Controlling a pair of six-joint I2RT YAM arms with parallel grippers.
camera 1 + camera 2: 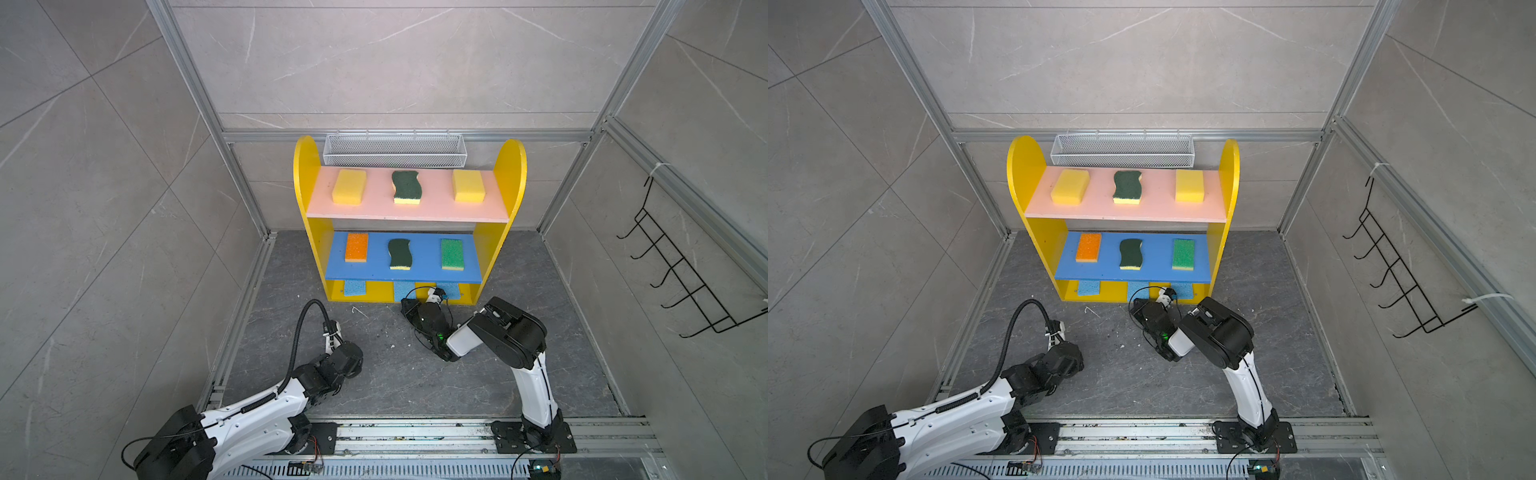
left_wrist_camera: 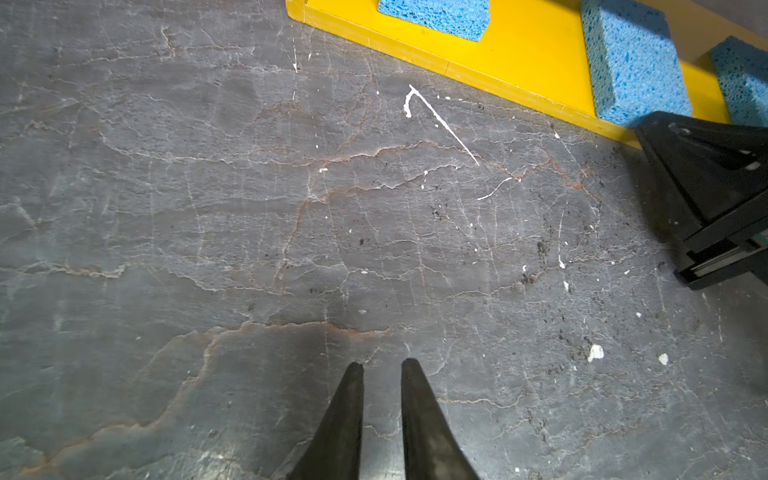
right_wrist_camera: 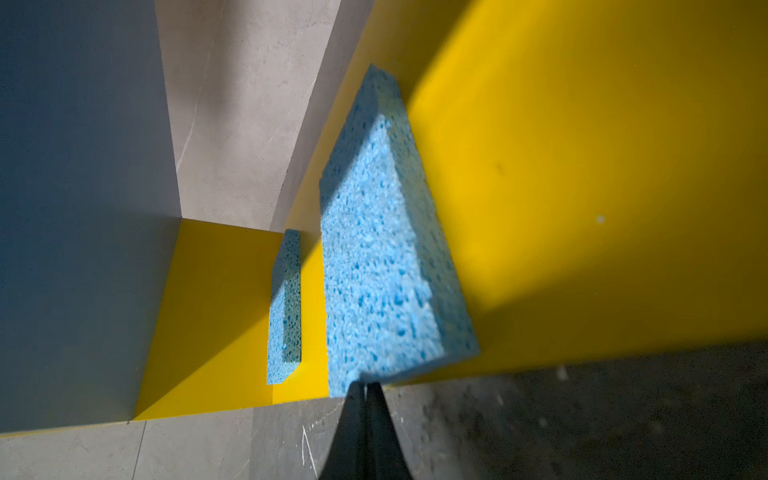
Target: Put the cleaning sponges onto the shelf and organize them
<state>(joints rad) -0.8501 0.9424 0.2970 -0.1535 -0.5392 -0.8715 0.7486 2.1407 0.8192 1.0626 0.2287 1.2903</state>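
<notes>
Right claw (image 3: 365, 385): black fingers pressed flat together, nothing between them. Tips meet the near end of the middle light-blue sponge (image 3: 378, 249), a thin porous rectangle lying flat on the yellow bottom board (image 3: 582, 187) of the small yellow shelf (image 1: 306, 178). The left wrist view agrees: the claw's tip sits at that sponge's front corner.

Left light-blue sponge (image 3: 286, 307) lies farther along the same board, near the rounded side panel. Right light-blue sponge (image 1: 453, 289) lies on the claw's other side. All three lie apart from one another, front ends poking out from under the blue lower board (image 1: 424, 272).

Left claw (image 2: 381, 363): dark fingers closed to a narrow slit, empty, over bare dark-grey stone table (image 2: 291, 208), well apart from the shelf front and from every sponge.

Shelf stands at the back of the table.
- Pink upper board (image 1: 374, 210): thick yellow block sponge (image 1: 349, 187) left, wavy dark-green scourer (image 1: 406, 187) centre, second yellow block (image 1: 468, 185) right.
- Blue lower board: orange-topped sponge (image 1: 356, 247), second wavy dark-green scourer (image 1: 400, 254), bright-green-topped sponge (image 1: 452, 254), spaced the same way.

All lie flat, none touching. Both scourers and both colour-topped sponges show a yellow foam layer underneath.

White wire mesh basket (image 1: 395, 149) sits behind the shelf top.
</notes>
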